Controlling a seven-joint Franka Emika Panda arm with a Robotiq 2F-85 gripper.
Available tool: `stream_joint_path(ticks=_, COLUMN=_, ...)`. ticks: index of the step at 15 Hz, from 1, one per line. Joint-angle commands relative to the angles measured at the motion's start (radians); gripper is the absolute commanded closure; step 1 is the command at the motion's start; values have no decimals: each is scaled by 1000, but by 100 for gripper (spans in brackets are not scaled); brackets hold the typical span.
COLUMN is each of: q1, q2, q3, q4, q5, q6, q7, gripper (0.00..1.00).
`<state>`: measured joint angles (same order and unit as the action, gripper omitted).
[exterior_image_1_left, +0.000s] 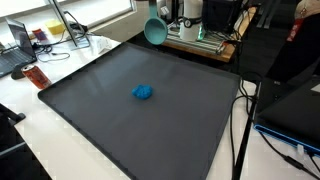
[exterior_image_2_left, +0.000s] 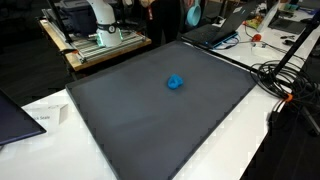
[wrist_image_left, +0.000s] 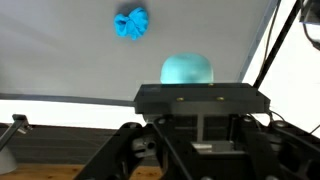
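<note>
Nearest the wrist camera, the dark body of the gripper (wrist_image_left: 197, 98) fills the lower part of the view, and a teal ladle (wrist_image_left: 187, 70) is seen directly beyond it, touching its front edge. The jaws are clenched and the ladle is grasped by them, though the fingertips are hidden behind the gripper body and the exact contact cannot be made out. In both exterior views the ladle (exterior_image_1_left: 155, 30) (exterior_image_2_left: 193, 12) is shown tilted at the far edge of a dark mat (exterior_image_1_left: 120, 125), apparently raised off the surface. A crumpled blue cloth (exterior_image_1_left: 144, 92) is seen lying near the middle of the mat, well apart from the ladle and on its near side; in the wrist view it appears beyond the ladle and to the left. The arm is kept close to its white base (exterior_image_1_left: 190, 14) at the far side of the table (exterior_image_1_left: 60, 150), and most of it is cut off by the upper edge of both exterior views, so the joint pose cannot be judged.
</note>
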<state>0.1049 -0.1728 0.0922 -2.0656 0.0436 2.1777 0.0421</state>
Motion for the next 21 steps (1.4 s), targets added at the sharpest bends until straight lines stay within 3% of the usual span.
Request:
stream_joint_path(ticks=1, q1=-6, q2=50, q3=9, q4=8, q5=-2, q6=54, q7=42, gripper=78)
stream_joint_path(ticks=13, q1=7, q2=335, q3=-30, q4=-20, q5=-90, q6=404, q7=287, gripper=78)
stream_joint_path(ticks=21, q1=8, q2=423, q3=-77, q4=-17, q5=-83, q6=464, q7=310, gripper=78)
